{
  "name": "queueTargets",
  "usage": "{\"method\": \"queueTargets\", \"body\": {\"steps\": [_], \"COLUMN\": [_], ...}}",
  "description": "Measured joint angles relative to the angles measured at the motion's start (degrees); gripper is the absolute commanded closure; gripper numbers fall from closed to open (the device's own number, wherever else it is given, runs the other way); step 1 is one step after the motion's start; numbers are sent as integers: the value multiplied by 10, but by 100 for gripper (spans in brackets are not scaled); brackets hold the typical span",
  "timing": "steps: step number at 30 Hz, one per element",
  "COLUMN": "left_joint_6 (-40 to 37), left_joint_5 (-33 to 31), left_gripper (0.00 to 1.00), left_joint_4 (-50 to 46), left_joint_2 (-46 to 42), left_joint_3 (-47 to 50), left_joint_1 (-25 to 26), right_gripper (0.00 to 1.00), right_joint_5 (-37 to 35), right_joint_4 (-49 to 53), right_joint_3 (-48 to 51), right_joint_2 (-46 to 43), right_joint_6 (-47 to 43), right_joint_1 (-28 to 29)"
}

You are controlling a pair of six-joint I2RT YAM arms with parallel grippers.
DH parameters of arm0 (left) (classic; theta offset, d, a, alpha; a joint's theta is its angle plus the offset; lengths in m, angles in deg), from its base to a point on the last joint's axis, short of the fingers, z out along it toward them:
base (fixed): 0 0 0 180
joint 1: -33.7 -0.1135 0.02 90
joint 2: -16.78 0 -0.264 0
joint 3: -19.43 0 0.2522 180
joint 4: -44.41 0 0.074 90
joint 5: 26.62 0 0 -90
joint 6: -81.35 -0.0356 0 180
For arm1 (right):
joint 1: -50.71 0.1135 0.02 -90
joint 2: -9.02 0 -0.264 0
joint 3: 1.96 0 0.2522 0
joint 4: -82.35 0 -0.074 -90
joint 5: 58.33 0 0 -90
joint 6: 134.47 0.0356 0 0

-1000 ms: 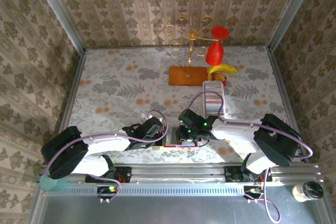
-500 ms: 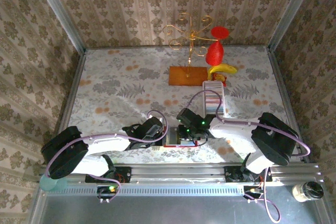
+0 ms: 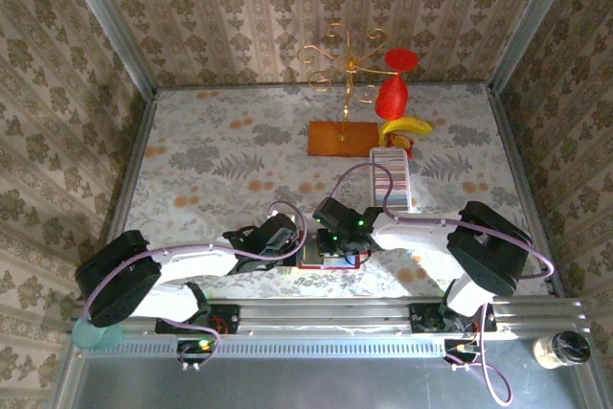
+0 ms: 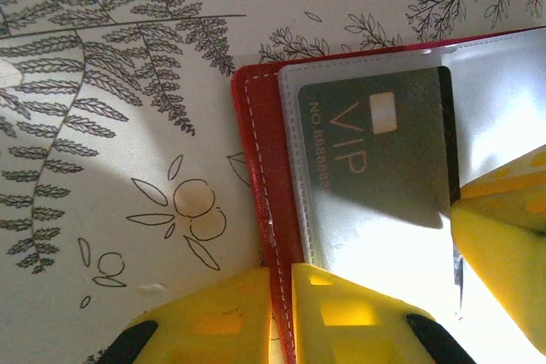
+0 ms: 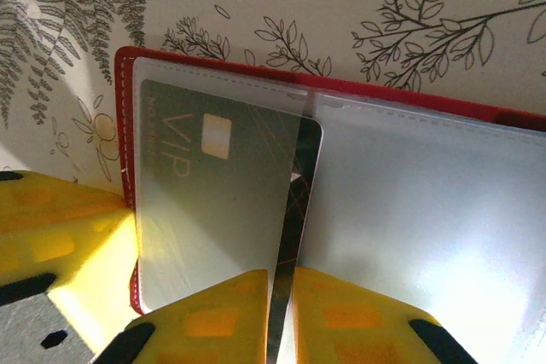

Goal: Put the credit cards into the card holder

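The card holder [image 3: 316, 261] is laid open on the bench [image 3: 211, 160], lower centre of the top view; a dark credit card [image 5: 205, 193] is tucked mostly into its left pocket; the card's protruding edge is pinched by the right pincer [image 5: 280, 317]; the holder's red border is clamped by the left pincer [image 4: 281, 313].

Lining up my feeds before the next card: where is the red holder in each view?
Top external: holder low centre, at the table's near edge.
Left wrist: holder from centre to right edge, red border left of centre.
Right wrist: holder across most of the picture, red border top and left.
Shared landmark: grey VIP card in its clear pocket, both wrist views.
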Motion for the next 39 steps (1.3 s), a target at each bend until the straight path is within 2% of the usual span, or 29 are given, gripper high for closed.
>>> {"method": "queueTargets", "body": {"steps": [7, 13, 20, 34, 39], "left_joint_6": [2, 2, 2, 2, 2], "left_joint_5": [0, 0, 0, 1, 1], "left_gripper": [84, 81, 80, 80, 80], "left_joint_4": [1, 3, 4, 5, 5], "left_joint_2": [0, 0, 0, 0, 0], "left_joint_3": [0, 0, 0, 0, 0], "left_joint_1": [0, 3, 3, 3, 3], "right_gripper": [74, 61, 58, 53, 45], "right_joint_5": [-7, -30, -57, -68, -68], "right_joint_4": [4, 27, 53, 60, 49], "right_joint_3": [-3, 2, 47, 81, 80], "right_joint_2": [1, -62, -119, -110, -103], "right_joint_6": [-3, -2, 11, 33, 36], "right_joint_1": [4, 9, 11, 11, 12]}}
